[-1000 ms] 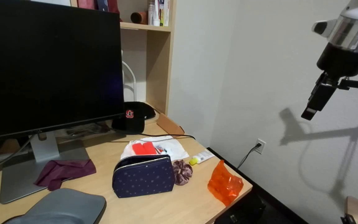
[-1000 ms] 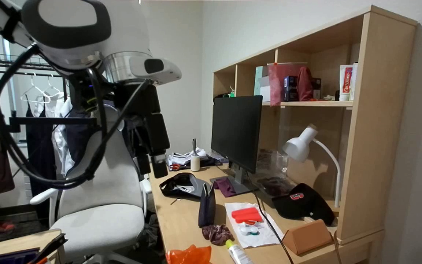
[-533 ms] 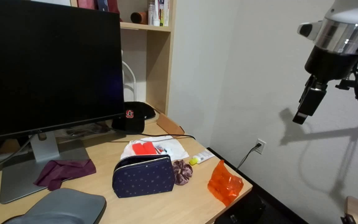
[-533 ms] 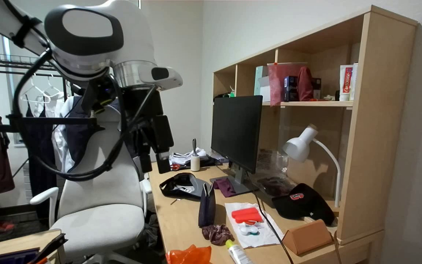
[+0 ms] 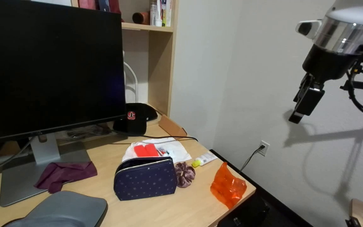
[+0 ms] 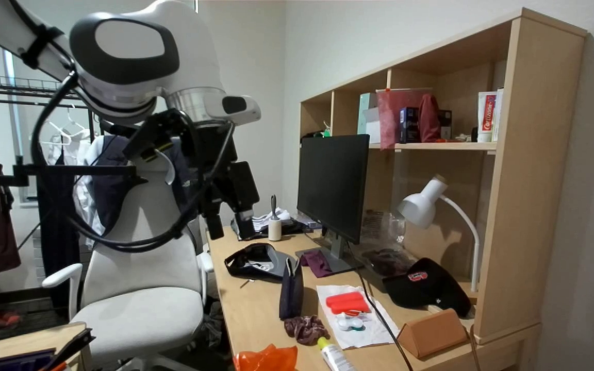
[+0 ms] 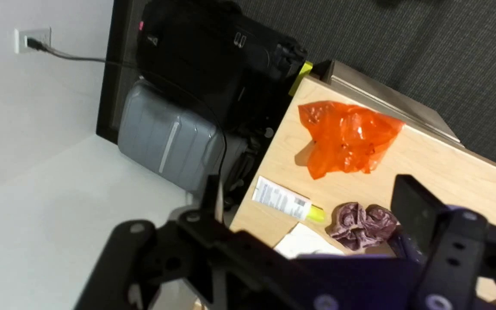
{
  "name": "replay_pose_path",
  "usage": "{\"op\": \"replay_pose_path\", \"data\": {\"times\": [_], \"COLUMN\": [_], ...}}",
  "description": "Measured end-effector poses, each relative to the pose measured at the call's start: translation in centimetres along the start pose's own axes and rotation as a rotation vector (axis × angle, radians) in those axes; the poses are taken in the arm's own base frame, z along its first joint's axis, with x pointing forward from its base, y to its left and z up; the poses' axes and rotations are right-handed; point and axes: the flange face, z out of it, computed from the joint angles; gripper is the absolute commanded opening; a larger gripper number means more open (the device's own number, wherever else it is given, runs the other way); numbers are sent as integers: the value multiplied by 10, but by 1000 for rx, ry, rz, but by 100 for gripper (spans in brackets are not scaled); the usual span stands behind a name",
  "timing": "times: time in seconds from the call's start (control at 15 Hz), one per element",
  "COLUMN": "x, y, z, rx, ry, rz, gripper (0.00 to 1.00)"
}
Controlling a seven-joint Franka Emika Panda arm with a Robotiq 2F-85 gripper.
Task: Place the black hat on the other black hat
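Red-badged black cap [image 6: 428,288] rests near the tabletop's [image 6: 256,315] rear edge, well apart from the end effector [image 6: 230,229], jaws spread.

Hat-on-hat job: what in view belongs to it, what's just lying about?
Job:
black hat with red logo
grey-brimmed hat, presumably the other one
tool, open, holding nothing

Just lying about:
navy pouch
scrunchie
orange plastic bag
white tube
purple cloth
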Motion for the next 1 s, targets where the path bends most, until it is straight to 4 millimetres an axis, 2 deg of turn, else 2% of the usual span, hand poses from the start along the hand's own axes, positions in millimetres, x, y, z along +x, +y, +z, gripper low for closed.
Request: {"op": "replay_pose_path", "data": {"times": [0.13, 0.4, 0.67, 1.0], "x": [22, 90, 151, 206], "y": [-12, -58, -97, -148], "z": [-1, 3, 22, 49], "rx": [-3, -9, -14, 7], "ry": [41, 76, 111, 158], "rz": [-95, -293, -490, -738], "gripper": [100, 100, 100, 100]}}
